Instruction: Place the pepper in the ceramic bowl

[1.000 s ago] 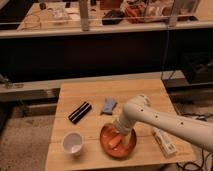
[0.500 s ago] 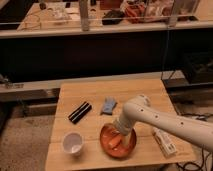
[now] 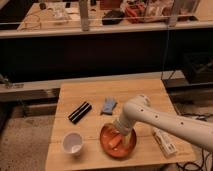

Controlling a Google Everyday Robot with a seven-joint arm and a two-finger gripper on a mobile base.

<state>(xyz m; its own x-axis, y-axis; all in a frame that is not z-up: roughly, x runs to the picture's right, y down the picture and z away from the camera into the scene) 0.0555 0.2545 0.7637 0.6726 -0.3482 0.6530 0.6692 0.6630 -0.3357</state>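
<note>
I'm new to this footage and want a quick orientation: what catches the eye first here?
The white arm reaches in from the right, its gripper down over the ceramic bowl at the table's front edge. The pepper lies inside the bowl. A white cup stands to the bowl's left.

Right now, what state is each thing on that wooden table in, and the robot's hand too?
Glossy orange-red ceramic bowl: upright, holding the pepper.
Small light-orange pepper: lying inside the bowl.
Small white cup: upright, nothing visible inside.
Flat black bar: lying flat.
Crumpled blue cloth: bunched up.
White packet: lying flat.
Robot's hand: lowered into the bowl.
</note>
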